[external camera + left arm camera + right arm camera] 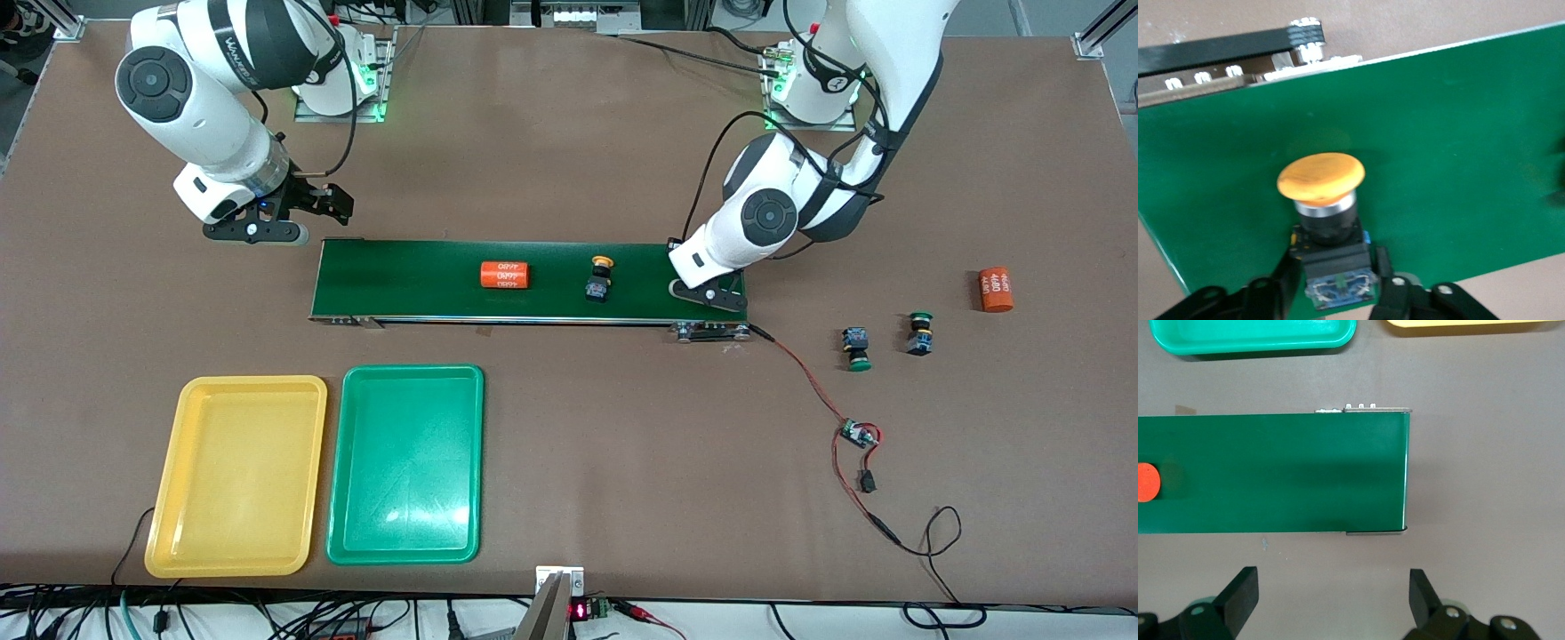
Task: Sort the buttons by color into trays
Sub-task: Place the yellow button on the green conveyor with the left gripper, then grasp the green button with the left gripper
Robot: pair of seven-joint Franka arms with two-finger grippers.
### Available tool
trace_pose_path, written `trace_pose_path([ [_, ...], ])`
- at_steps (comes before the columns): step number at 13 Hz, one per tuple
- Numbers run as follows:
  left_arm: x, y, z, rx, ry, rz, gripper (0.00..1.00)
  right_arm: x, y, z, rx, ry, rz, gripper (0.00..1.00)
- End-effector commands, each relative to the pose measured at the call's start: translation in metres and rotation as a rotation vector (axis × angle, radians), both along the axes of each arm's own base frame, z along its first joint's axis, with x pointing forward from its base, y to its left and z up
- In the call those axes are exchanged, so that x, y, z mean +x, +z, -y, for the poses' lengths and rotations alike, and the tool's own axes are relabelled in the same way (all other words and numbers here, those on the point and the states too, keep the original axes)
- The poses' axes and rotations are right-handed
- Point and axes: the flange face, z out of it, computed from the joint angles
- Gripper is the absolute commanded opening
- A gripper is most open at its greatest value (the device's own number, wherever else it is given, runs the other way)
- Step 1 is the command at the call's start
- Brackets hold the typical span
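A yellow-capped button [1321, 179] lies on the dark green conveyor belt [1445, 133] at the left arm's end. My left gripper [1336, 270] stands low over it, its fingers [1383, 261] flanking the button's black-and-blue body with a thin gap, so it is open. In the front view that gripper [709, 298] hides this button. Another yellow-capped button [601, 277] rests mid-belt. Two green-capped buttons [857, 347] [920, 332] lie on the table past the belt's left-arm end. The yellow tray [236, 471] and the green tray [404, 462] sit side by side nearer the front camera. My right gripper [1333, 597] waits open over bare table.
An orange cylinder [505, 274] lies on the belt [409, 276] toward the right arm's end. Another orange cylinder [997, 289] lies on the table at the left arm's end. A red and black wire with a small circuit board [858, 435] trails from the belt's end toward the front edge.
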Motion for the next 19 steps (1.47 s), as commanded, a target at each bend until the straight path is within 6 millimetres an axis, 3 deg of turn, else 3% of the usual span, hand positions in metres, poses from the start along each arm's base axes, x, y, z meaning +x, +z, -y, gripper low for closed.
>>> trace_pose_path([
  [1,0.025,0.035,-0.013,-0.022,0.049,0.067,1.0,0.001,0.003,0.0,-0.001,-0.005,0.014,1.0],
  [3,0.048,0.066,-0.05,-0.016,0.116,0.104,1.0,0.001,0.004,0.0,-0.001,-0.005,0.016,1.0],
  [5,0.072,0.072,-0.115,-0.002,0.223,0.098,1.0,0.001,0.004,0.0,0.0,-0.006,0.015,1.0],
  [8,0.093,0.047,-0.192,0.018,0.287,0.082,1.0,0.001,0.003,-0.003,0.006,-0.024,0.017,1.0],
  [10,0.121,0.036,-0.234,0.065,0.266,0.115,1.0,0.002,0.002,-0.007,0.009,-0.051,0.028,1.0],
  [12,0.146,0.014,-0.275,0.09,0.218,0.127,1.0,0.004,-0.008,-0.024,0.017,-0.038,0.046,1.0],
  [15,0.143,-0.025,-0.309,0.067,0.151,0.08,1.0,0.003,-0.037,-0.076,0.03,-0.101,0.084,1.0],
  [19,0.133,-0.059,-0.311,0.055,0.094,0.028,1.0,-0.009,-0.059,-0.114,0.026,-0.076,0.069,1.0],
])
